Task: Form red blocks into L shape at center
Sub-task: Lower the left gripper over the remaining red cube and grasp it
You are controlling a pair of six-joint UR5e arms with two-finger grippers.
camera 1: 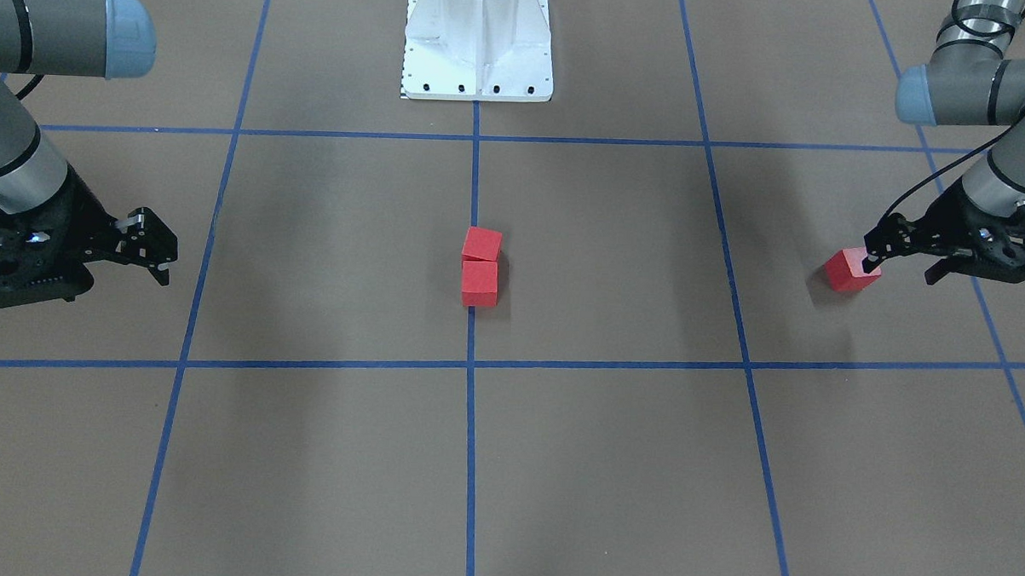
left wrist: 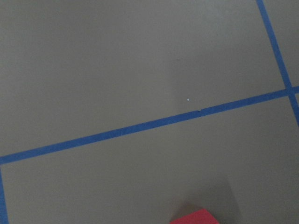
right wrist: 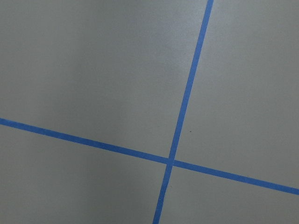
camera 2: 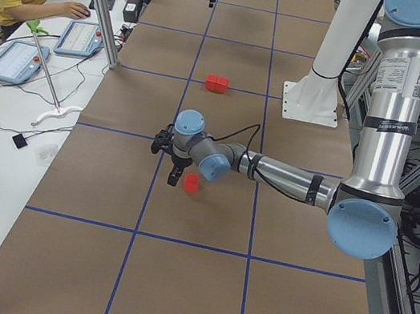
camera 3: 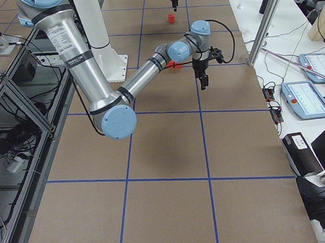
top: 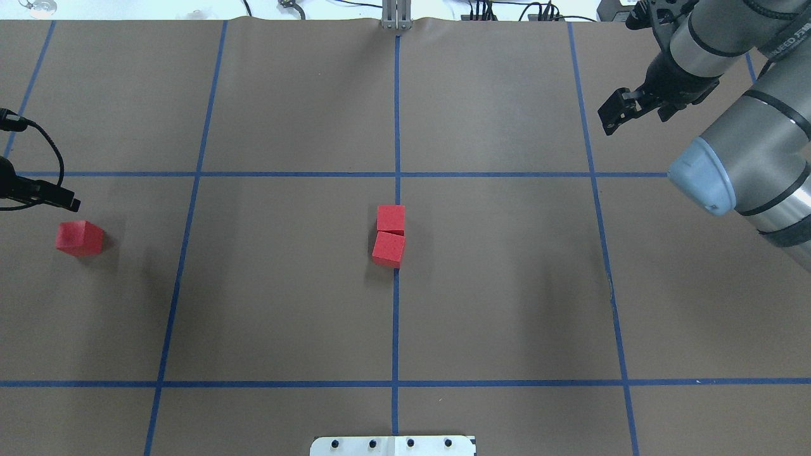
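Astride the middle tape line (camera 1: 475,193), at the center (camera 1: 564,264), one red block (camera 1: 479,283) touches a second red block (camera 1: 482,244), which sits slightly askew. Well off to the robot's left of that line lies the third red block (camera 1: 850,271). The left gripper (camera 1: 903,269) is spread, its fingertips still above the block. Far on the line's other side, the right gripper (camera 1: 165,263) hangs parted, holding nothing.

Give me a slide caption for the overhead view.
Two red blocks abut at the center; the third block lies far left beside the left end effector.
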